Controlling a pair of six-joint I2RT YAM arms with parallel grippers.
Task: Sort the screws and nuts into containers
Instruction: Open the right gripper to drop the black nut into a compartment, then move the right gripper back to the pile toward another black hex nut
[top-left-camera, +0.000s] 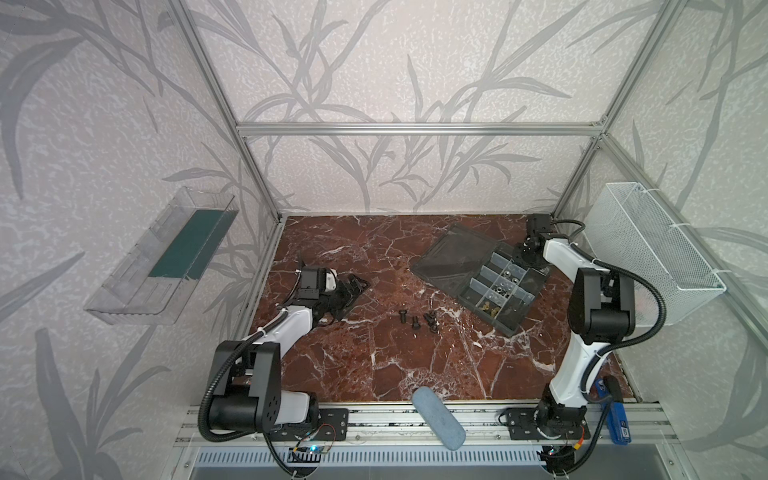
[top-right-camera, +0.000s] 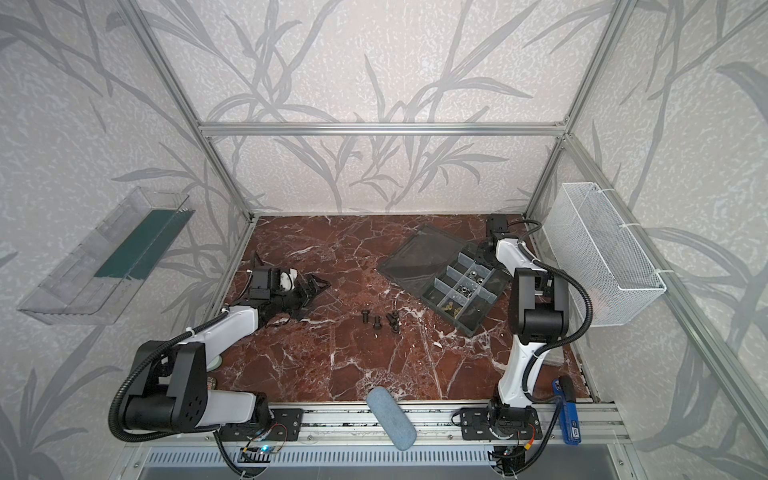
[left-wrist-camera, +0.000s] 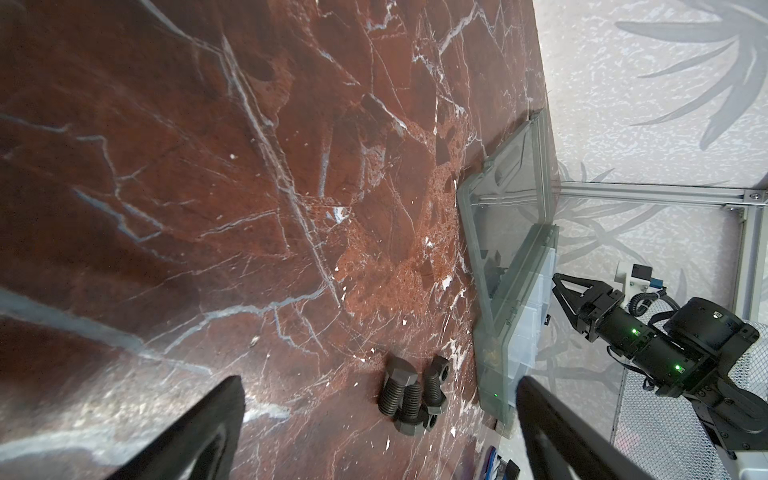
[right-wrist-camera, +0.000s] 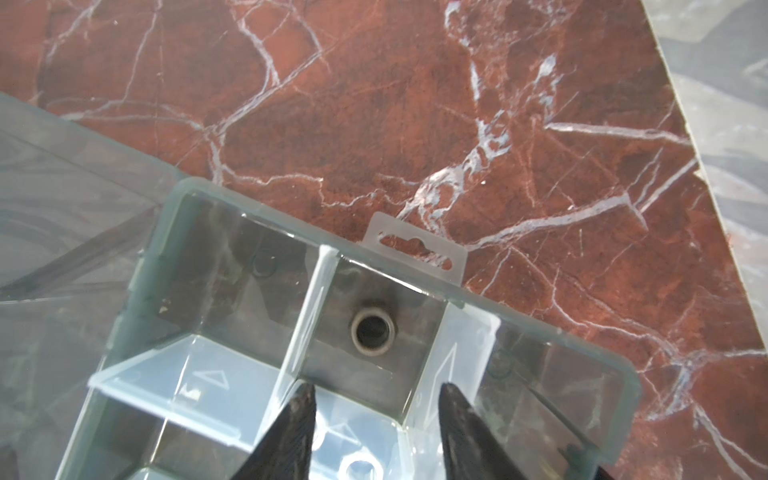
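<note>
Screws (top-left-camera: 417, 322), black, lie clustered on the marble tabletop (top-left-camera: 374, 365) at centre frame. Silver nuts (top-left-camera: 506, 273) sit in the organizer box (top-left-camera: 513, 328) to their upper right. Right gripper (right-wrist-camera: 374, 395) hovers over a compartment holding one nut (right-wrist-camera: 372, 332), jaws parted and empty. Left gripper (left-wrist-camera: 378, 386), spread wide, holds nothing.

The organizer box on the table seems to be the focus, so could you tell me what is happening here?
The right gripper hangs open over a compartment of the organizer box, where a nut lies loose. The left gripper is open and empty, apart from the box. A few black screws lie on the table, unsorted.
</note>
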